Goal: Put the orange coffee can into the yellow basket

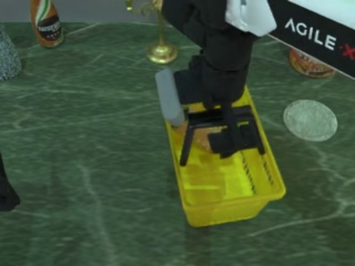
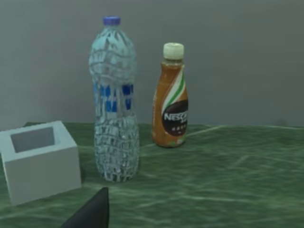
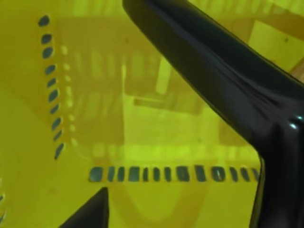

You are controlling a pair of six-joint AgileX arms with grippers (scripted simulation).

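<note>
The left end effector sits parked far left of the slotted yellow basket; its state I cannot tell. The right end effector hangs inside the basket, open and empty.

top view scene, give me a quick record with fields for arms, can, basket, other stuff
right arm: right gripper reaches down over the far end of the yellow basket
left arm: parked at the table's left edge, left gripper
orange coffee can: a tan patch shows inside the basket under the black handles; it is not held
basket: on the table, handles folded across the top
other: brown bottle, gold stand, grey block, pale disc
</note>
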